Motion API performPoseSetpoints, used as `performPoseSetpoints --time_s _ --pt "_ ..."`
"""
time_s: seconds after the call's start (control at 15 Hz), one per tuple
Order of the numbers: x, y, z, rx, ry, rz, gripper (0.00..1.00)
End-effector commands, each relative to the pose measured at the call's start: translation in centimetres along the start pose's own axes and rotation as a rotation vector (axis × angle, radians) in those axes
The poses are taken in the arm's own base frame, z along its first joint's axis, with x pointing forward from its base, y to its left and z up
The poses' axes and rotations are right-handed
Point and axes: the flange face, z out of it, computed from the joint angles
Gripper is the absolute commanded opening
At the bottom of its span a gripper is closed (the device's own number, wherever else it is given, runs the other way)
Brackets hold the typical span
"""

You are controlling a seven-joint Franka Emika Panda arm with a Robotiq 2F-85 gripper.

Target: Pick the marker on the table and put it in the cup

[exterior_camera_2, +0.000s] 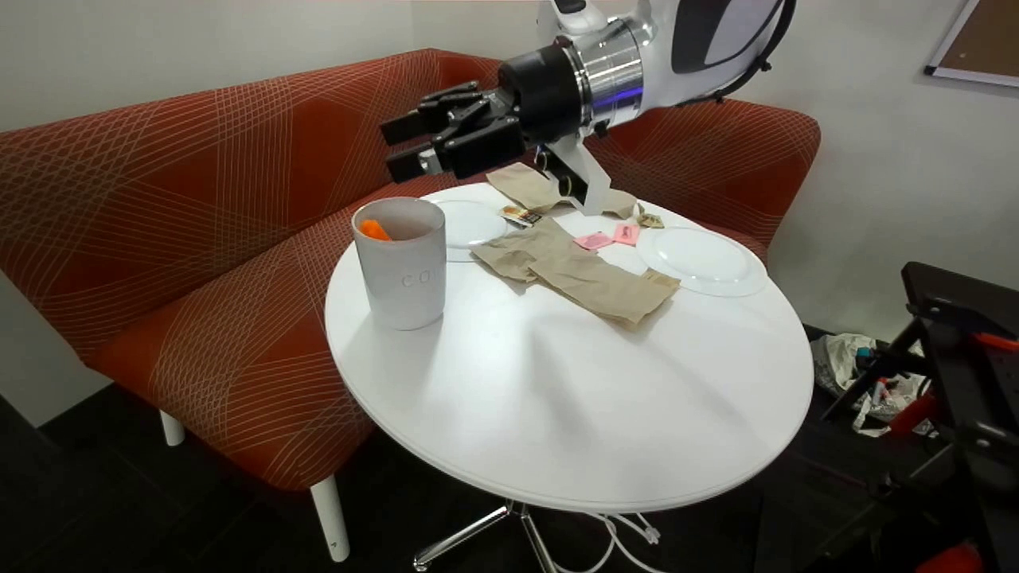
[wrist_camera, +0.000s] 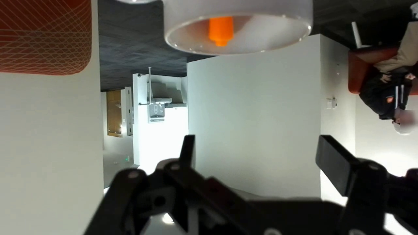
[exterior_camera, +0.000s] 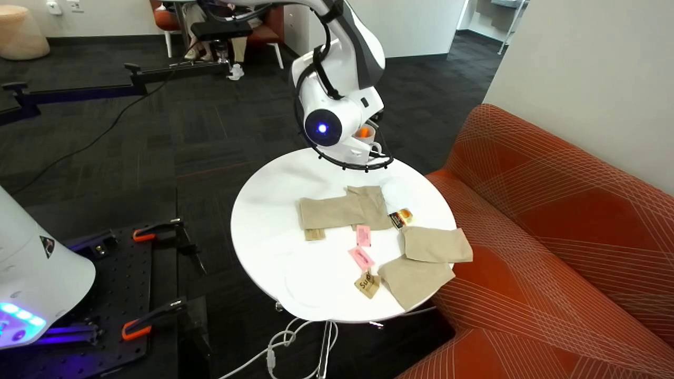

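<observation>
"Two black fingers [wrist_camera: 334,164] stand well apart in our wrist view, with a pale flat wall [wrist_camera: 254,114] showing between them. So we'd call our black mechanical hand [exterior_camera_2: 404,148] spread wide?"

"We would. In an exterior view we have it at twelve o'clock from the pale grey, matte, round-sided cup [exterior_camera_2: 404,286], apart from the rim."

"And where do we find the slim orange marker [exterior_camera_2: 373,230]?"

"Inside the cup. We see only its upper end; the rest is hidden. In the wrist view, which stands upside down, we get the cup at twelve o'clock and the marker's stepped tip within the rim."

"We have the cup upright, don't we?"

"Yes, on the round, white-topped table [exterior_camera_2: 605,430], between nine and ten o'clock of the top in an exterior view. Our white jointed arm [exterior_camera: 347,108] partly covers the cup in an exterior view."

"What else do we count there?"

"Folded brown paper napkins [exterior_camera: 334,212], near the middle and toward four o'clock in an exterior view, with two small pink paper packets [exterior_camera: 361,259] between the groups, and a small brown lettered packet [exterior_camera: 367,284] at five o'clock."

"We also have two see-through round plates [exterior_camera_2: 704,263], at eleven and between one and two o'clock in an exterior view."
</observation>
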Motion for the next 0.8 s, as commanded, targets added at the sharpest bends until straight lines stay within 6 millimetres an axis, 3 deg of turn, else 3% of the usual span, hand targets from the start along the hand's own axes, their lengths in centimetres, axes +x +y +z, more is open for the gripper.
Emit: performPoseSetpoints --time_s 0.0,0.4,0.73 --pt "3.8 -1.0 -1.3 -0.017 0.052 -0.02 1.0" --pt "10.3 -2.5 -2.9 -0.042 0.051 -0.056 1.0" --pt "14.1 -4.1 -4.5 -0.099 -0.004 -0.059 1.0"
